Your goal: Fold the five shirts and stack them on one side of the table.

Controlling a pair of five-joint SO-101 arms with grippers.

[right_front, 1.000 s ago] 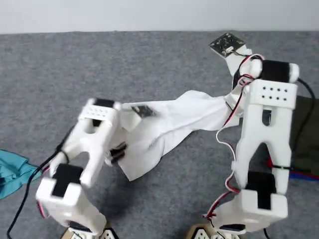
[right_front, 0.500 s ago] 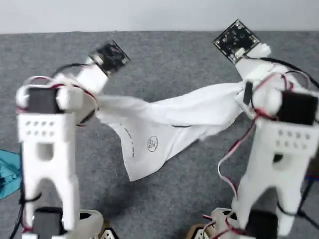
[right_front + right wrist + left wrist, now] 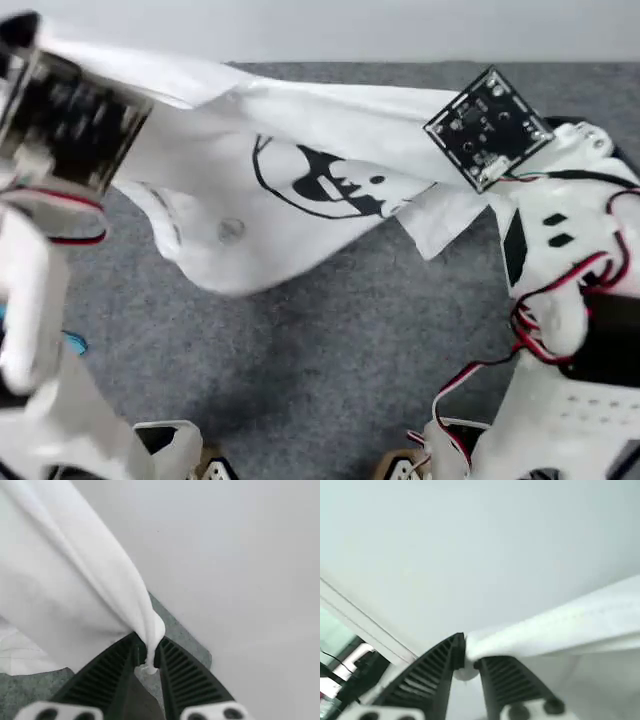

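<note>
A white shirt (image 3: pixel 300 190) with a black print hangs spread out in the air above the grey table (image 3: pixel 330 340), held up between both arms. My left gripper (image 3: pixel 467 655) is shut on one bunched edge of the white shirt (image 3: pixel 560 625), raised high at the left. My right gripper (image 3: pixel 148 655) is shut on another pinched corner of the white shirt (image 3: pixel 75 580), raised at the right. In the high view both wrist cameras are close to the lens, and the right fingers are hidden behind theirs, while the left fingertips show at the top left corner.
A scrap of teal cloth (image 3: pixel 75 343) peeks out at the left edge beside the left arm. The right arm's body (image 3: pixel 570 330) fills the lower right. A pale wall (image 3: pixel 400 30) stands behind the table's far edge.
Both arms have risen sharply, lifting the white shirt off the table and stretching it wide. The printed side now faces the high camera.
</note>
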